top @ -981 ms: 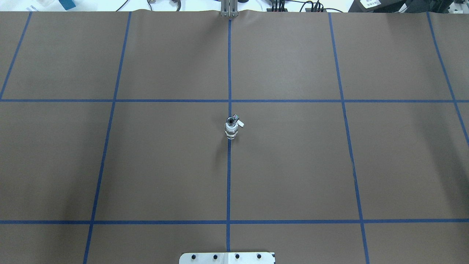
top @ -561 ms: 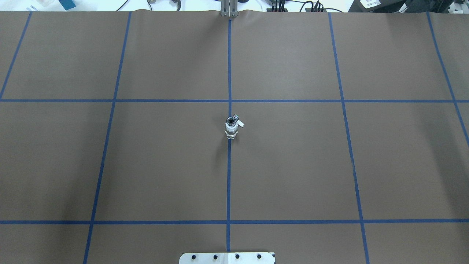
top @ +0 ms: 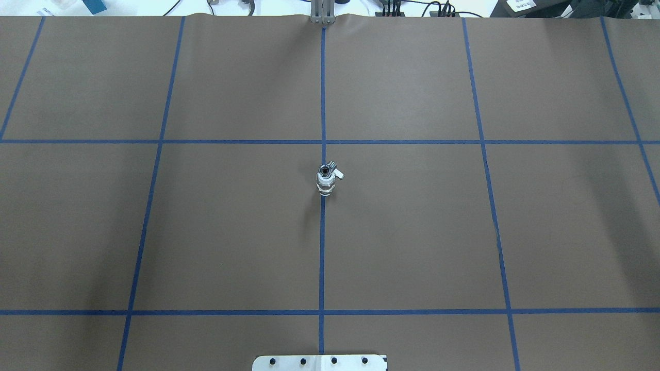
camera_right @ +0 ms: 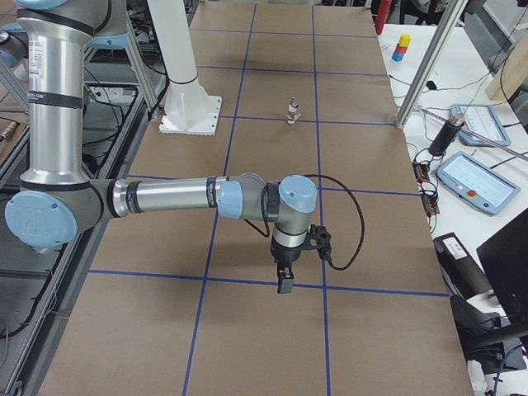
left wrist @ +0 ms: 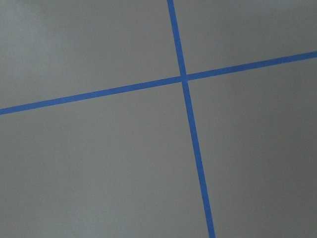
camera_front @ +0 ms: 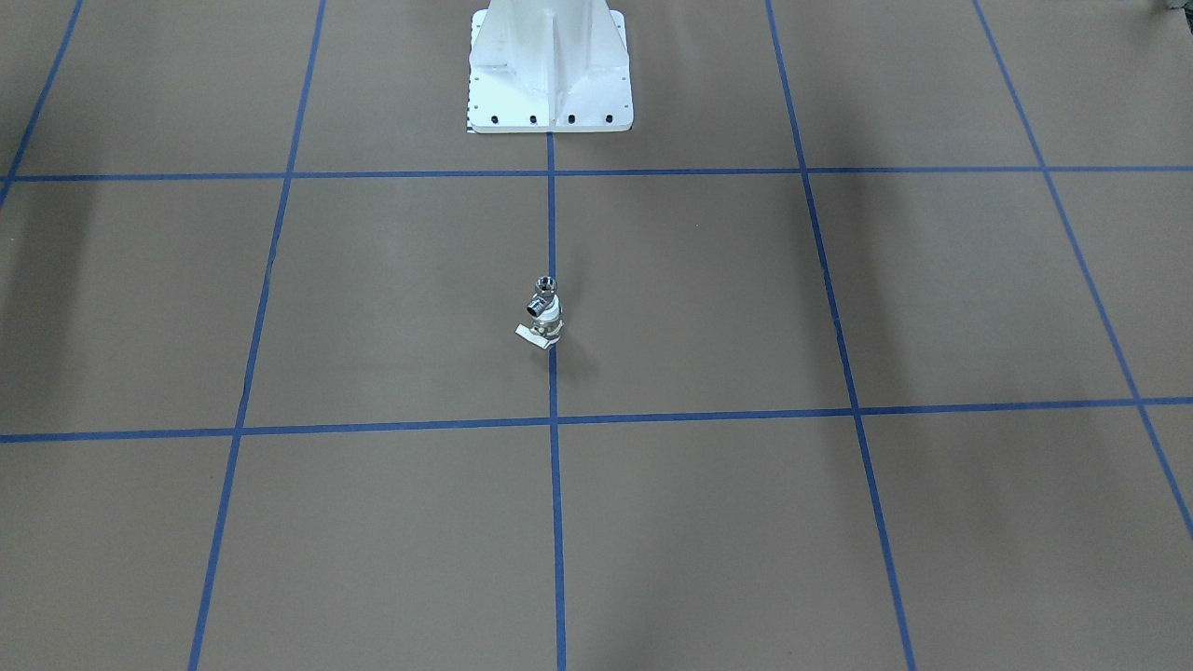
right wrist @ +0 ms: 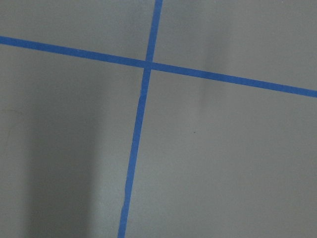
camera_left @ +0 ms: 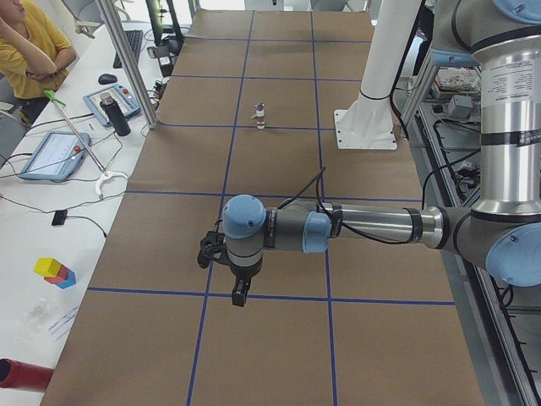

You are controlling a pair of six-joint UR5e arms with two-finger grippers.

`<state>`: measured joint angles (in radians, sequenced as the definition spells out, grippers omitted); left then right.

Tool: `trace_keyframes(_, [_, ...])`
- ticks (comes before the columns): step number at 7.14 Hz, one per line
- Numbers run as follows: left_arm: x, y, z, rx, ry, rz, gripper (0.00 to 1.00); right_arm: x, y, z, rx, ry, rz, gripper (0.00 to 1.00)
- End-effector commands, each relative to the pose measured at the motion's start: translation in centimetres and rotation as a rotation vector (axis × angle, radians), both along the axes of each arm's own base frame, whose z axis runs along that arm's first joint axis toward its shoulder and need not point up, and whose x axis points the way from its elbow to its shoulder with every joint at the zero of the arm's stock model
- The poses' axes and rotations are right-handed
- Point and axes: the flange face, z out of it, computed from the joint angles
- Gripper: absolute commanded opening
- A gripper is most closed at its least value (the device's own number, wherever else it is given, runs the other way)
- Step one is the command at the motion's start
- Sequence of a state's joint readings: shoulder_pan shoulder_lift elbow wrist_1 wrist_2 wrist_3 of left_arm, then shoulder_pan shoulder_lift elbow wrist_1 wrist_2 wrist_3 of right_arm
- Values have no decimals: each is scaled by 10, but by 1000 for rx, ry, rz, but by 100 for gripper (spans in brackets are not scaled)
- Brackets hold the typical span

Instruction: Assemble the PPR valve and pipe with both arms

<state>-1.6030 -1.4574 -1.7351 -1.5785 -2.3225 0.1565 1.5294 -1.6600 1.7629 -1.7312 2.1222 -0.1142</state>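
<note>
The PPR valve (top: 325,185) and the chrome pipe (top: 325,169) stand as one small upright stack at the table's middle, on the centre blue line. The pipe is on top with its open end up, and the valve's white lever tab sticks out sideways. The stack also shows in the front view, pipe (camera_front: 541,296) over valve (camera_front: 547,328). My left gripper (camera_left: 240,293) hangs over a tape line far from the stack, seen only in the left side view. My right gripper (camera_right: 285,280) does the same in the right side view. I cannot tell whether either is open or shut. Both wrist views show only brown paper and blue tape.
The white pedestal base (camera_front: 550,70) stands at the robot's side of the table. Tablets, a dark bottle (camera_left: 118,116) and a metal post (camera_left: 127,63) line the operators' bench, where a person in yellow (camera_left: 30,42) sits. Coloured blocks (camera_left: 55,271) lie on the bench.
</note>
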Motion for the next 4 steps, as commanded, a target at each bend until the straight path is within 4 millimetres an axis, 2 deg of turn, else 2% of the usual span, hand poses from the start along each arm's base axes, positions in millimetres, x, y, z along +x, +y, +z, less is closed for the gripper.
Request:
trace_keyframes(1, [0, 0, 0, -1, 0, -1, 100, -3, 4, 11, -34, -29, 8, 100])
trace_keyframes(2, [0, 0, 0, -1, 0, -1, 100, -3, 6, 20, -49, -27, 8, 100])
trace_keyframes(4, [0, 0, 0, 0, -2, 0, 100, -3, 3, 17, -44, -29, 11, 100])
